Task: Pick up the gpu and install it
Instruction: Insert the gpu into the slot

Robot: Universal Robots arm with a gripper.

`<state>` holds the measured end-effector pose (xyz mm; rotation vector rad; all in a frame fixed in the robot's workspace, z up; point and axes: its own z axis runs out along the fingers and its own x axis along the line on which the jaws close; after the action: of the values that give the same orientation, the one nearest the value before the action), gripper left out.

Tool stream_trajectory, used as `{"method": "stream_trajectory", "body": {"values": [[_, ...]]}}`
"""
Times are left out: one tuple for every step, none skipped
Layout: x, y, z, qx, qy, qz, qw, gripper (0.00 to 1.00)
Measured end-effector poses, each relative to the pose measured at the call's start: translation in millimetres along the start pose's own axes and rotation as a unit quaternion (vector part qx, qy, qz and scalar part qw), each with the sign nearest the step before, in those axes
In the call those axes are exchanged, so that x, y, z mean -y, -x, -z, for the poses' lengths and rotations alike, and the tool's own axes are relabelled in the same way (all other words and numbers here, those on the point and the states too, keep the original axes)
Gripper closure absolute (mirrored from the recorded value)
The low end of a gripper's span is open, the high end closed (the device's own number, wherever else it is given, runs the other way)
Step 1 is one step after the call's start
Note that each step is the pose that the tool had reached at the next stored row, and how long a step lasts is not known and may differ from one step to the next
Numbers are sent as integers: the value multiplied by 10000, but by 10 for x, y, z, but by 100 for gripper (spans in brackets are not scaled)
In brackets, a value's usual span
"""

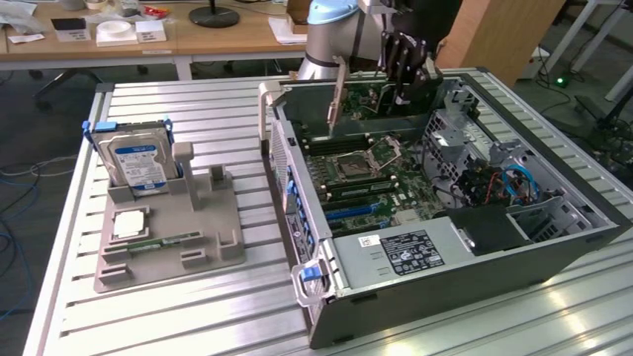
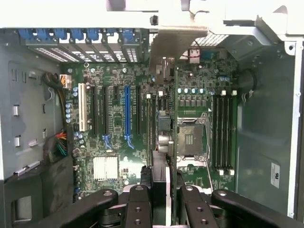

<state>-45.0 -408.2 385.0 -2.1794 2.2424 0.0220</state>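
A slatted metal table [image 1: 198,311] is carrying everything in this scene. At the exterior view's left, a grey plastic holder [image 1: 213,248] is sitting on the table with a boxy silver hard drive [image 1: 138,165] standing upright in its far slot. A small square chip [image 1: 130,222] and a narrow green memory stick [image 1: 163,242] are lying flat in the holder nearer the camera. To the right of the holder, an open computer case [image 1: 475,285] is lying on its side, showing its green motherboard [image 1: 381,182] and a grey power supply [image 1: 411,251] at the near end. Over the far end of the case, the black gripper [image 1: 408,87] is reaching down from the robot arm [image 1: 331,30]. Its fingers [image 2: 137,204] are standing narrow, clamping the gpu [image 1: 371,105] by its top edge. The gpu is a thin, flat green circuit board held upright on edge, with a long silver metal bracket [image 1: 336,93] at the end towards the exterior view's left. It is hanging well above the motherboard, at about the height of the case's rim. In the wrist view the gpu [image 2: 174,118] is showing edge-on as a thin line, with a blue slot [image 2: 127,111] to one side and the square processor socket [image 2: 192,137] to the other.
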Motion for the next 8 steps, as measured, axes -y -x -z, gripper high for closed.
{"method": "stream_trajectory", "body": {"values": [[0,-6,-9,1,0,18,10000,73],[0,-13,-15,0,1,33,10000,73],[0,-17,-20,0,1,43,10000,73],[0,-20,-26,1,1,44,10000,73],[1,-25,-30,0,2,46,10000,73],[1,-29,-37,1,2,47,10000,73],[1,-33,-47,2,2,48,10000,73],[1,-36,-59,1,3,49,10000,73]]}}
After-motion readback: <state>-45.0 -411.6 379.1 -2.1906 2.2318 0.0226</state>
